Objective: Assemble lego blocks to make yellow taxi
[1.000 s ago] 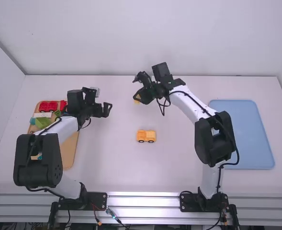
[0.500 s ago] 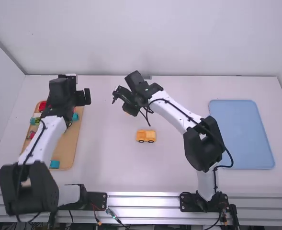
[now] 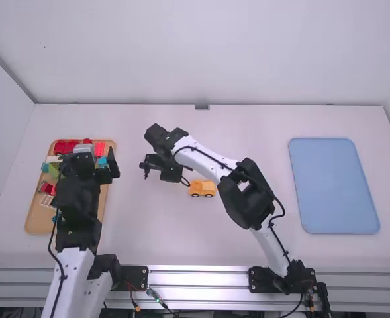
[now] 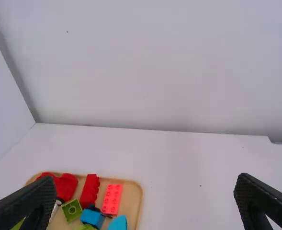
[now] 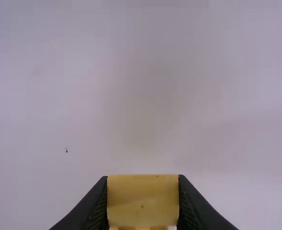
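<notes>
White walls (image 3: 247, 59) are enclosing a white table (image 3: 247, 132), on which a boxy yellow-orange toy vehicle with dark wheels (image 3: 202, 189) is standing near the middle. We are judging the step in hand to be the addition of another piece to this partly built taxi. The right gripper (image 5: 142, 181) is pinching a yellow block with rounded edges (image 5: 142, 206) between its two fingers; the left gripper (image 4: 144, 182) is holding nothing, its jaws spreading wide. In our judgement, the next move is calling for the right arm (image 3: 204, 156) to be setting the block down on the table beside the vehicle and letting it go. As to pose, the right arm is slanting inward from its base, its gripper hanging beside the vehicle on the left-arm side. The left arm (image 3: 79, 199) is extending forward over the tan tray of mixed coloured blocks (image 3: 36, 222).
</notes>
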